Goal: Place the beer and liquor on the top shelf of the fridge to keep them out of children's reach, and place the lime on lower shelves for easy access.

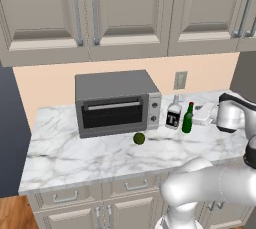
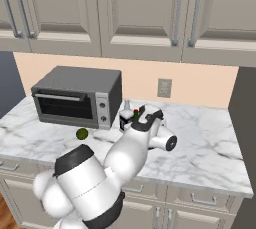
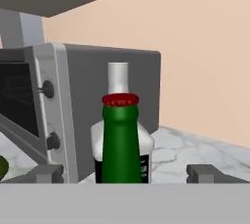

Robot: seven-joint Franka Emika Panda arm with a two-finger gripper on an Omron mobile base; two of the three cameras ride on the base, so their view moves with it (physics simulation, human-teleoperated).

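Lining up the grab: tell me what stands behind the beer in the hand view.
The liquor stands directly behind the beer; its pale neck rises above the red cap. Its label is mostly covered. The toaster oven stands beside them.

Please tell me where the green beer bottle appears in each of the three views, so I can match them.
Left base view: the beer stands right of centre, beside the liquor.
Right base view: just its red cap shows above the arm, centre.
Hand view: centre, close.
Shared landmark: the toaster oven.
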